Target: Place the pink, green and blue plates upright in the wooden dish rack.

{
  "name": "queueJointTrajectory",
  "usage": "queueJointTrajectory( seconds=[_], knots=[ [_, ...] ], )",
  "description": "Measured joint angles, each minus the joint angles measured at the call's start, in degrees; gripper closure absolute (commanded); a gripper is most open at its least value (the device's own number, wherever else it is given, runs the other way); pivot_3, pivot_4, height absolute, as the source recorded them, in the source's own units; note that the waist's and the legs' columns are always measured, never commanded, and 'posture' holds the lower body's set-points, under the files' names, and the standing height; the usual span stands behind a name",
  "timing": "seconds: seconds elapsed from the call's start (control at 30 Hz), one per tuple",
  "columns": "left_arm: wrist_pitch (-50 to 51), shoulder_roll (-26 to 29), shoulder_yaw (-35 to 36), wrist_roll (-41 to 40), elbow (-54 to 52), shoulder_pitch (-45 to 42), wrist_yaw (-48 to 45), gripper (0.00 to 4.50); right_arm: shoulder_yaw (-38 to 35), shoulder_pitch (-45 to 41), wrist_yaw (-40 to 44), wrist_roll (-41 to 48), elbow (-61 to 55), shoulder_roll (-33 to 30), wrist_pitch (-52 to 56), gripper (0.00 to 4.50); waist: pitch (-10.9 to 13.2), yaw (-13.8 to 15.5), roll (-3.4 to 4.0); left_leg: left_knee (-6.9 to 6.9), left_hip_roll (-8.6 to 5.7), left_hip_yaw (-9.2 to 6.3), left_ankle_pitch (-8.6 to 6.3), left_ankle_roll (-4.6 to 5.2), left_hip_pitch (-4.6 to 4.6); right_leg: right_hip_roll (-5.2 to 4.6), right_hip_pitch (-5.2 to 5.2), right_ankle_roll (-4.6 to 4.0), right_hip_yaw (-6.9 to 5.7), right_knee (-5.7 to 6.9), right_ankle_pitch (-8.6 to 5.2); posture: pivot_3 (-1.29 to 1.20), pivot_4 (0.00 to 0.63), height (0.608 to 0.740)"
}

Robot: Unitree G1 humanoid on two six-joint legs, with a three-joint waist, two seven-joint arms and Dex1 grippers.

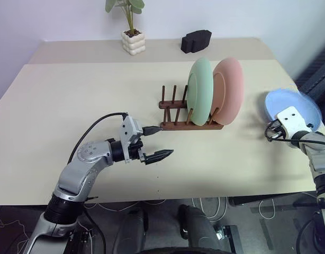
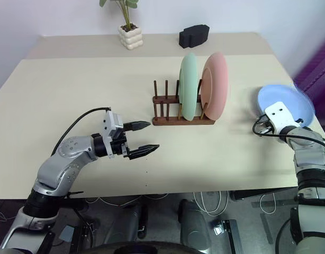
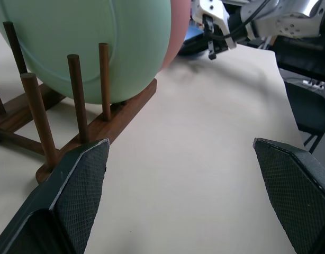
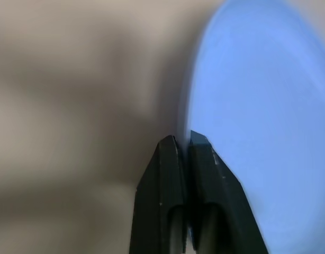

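The right gripper (image 4: pixel 184 142) is pinched on the round blue plate's (image 1: pixel 297 106) rim at its near left side on the beige matte table (image 1: pixel 72 106); the left gripper (image 1: pixel 157 142) gapes, holding nothing, below a pale wall (image 1: pixel 56 18).

No legible text, labels, brands, numbers or signs on any surface in these views; nothing readable to record.

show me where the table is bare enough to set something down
Bare: the wide stretch left of the wooden dish rack, and the front strip between the open left gripper and the right gripper. Crowded: around the green plate, pink plate and blue plate.
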Motion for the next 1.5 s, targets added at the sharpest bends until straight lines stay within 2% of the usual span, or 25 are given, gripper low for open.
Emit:
queueJointTrajectory(
  seconds=[0.17, 0.33, 0.43, 0.53, 0.63, 0.73, 0.8, 0.87, 1.0, 1.17, 1.5],
  knots=[
    [0.0, 0.2, 0.1, 0.0, -0.2, 0.0, -0.1, 0.0, 0.0, 1.6, -2.6, -2.1, -2.4, 0.0, -2.2, 4.49, 0.0, 0.0, 0.03, 0.0, 0.0, 0.02, 0.0, 0.0, 0.05, -0.01, 0.01, 0.0, 0.02, 0.05, 0.0, 0.0, 0.15, 0.74],
    [-0.6, 0.7, 0.2, 0.0, 0.1, 0.4, -0.6, 0.0, -2.2, 2.5, -9.9, -5.1, -13.1, -1.1, -4.5, 4.49, 0.0, -0.2, 0.2, -0.01, 0.0, 0.07, 0.0, 0.0, 0.07, 0.0, -0.04, 0.01, 0.08, 0.13, -0.01, 0.0, 0.15, 0.74],
    [-1.5, 0.9, 0.5, 0.2, 1.2, 0.5, -0.8, 0.0, -5.7, -1.4, -11.9, -4.2, -24.4, -1.2, -4.6, 4.49, 0.1, -0.4, 0.31, -0.03, 0.01, 0.08, 0.0, 0.0, 0.12, 0.03, -0.07, 0.02, 0.11, 0.18, 0.0, 0.0, 0.15, 0.74],
    [-2.0, 0.9, 0.6, 0.4, 2.3, -0.1, -0.9, 0.0, -6.4, -8.8, -10.9, -1.3, -36.7, -1.1, -4.4, 4.49, 0.0, -0.2, 0.3, -0.05, 0.07, -0.02, 0.0, 0.0, 0.14, 0.11, -0.05, 0.03, 0.05, 0.2, -0.01, 0.0, 0.15, 0.74],
    [-3.1, 1.0, 1.8, 1.2, 4.1, -0.7, -0.5, 0.0, -5.3, -14.9, -6.9, 4.7, -47.5, 1.3, -2.6, 4.49, 0.0, 0.1, 0.19, -0.07, 0.09, -0.11, 0.0, 0.0, 0.12, 0.12, -0.01, 0.05, -0.02, 0.19, -0.01, 0.0, 0.15, 0.74],
    [-3.8, 1.6, 3.0, 1.6, 5.7, -1.2, -0.3, 0.0, -3.0, -16.1, -3.8, 10.6, -53.7, 4.9, 1.3, 4.49, 0.0, 0.3, 0.13, -0.01, 0.06, -0.08, 0.0, 0.0, 0.11, 0.01, 0.06, 0.01, -0.03, 0.12, -0.02, 0.0, 0.15, 0.74],
    [-3.8, 3.0, 4.5, 1.9, 6.7, -1.9, 0.2, 0.0, -1.4, -17.7, -3.6, 22.4, -58.5, 13.7, 8.6, 4.49, 0.0, -0.2, 0.14, 0.0, 0.09, -0.04, 0.0, 0.0, 0.16, -0.01, 0.04, 0.02, 0.03, 0.19, 0.01, 0.0, 0.15, 0.74],
    [-3.8, 3.4, 5.8, 2.1, 6.8, -2.5, 0.6, 0.0, 0.2, -18.8, -3.9, 32.0, -63.0, 19.2, 14.2, 4.49, 0.1, -0.2, 0.18, -0.04, 0.14, -0.09, 0.0, 0.0, 0.18, 0.03, 0.01, 0.19, -0.02, 0.29, 0.09, 0.0, 0.15, 0.74],
    [-3.8, 4.7, 7.3, 2.4, 6.8, -1.8, 0.9, 0.0, 0.3, -19.8, -7.2, 45.8, -67.0, 25.6, 22.1, 4.49, 0.1, 0.3, 0.15, -0.07, 0.15, -0.16, 0.0, 0.0, 0.14, 0.01, 0.02, 0.19, -0.11, 0.27, 0.09, 0.0, 0.15, 0.74],
    [-3.8, 5.1, 8.2, 2.4, 6.7, -0.2, 1.0, 0.0, -0.8, -16.0, -18.0, 60.4, -67.4, 34.0, 30.0, 4.49, 0.0, 0.0, 0.14, -0.07, 0.15, -0.12, 0.0, 0.0, 0.18, -0.03, 0.04, 0.03, -0.08, 0.27, 0.01, 0.0, 0.15, 0.74],
    [-4.6, 5.2, 8.4, 2.5, 7.9, 0.6, 0.1, 0.0, 0.4, -9.8, -30.5, 69.5, -66.6, 38.1, 37.9, 4.49, 0.0, -0.2, 0.15, -0.09, 0.14, -0.11, 0.0, 0.01, 0.15, 0.04, -0.03, 0.03, -0.08, 0.28, 0.01, 0.0, 0.15, 0.74]
  ],
)
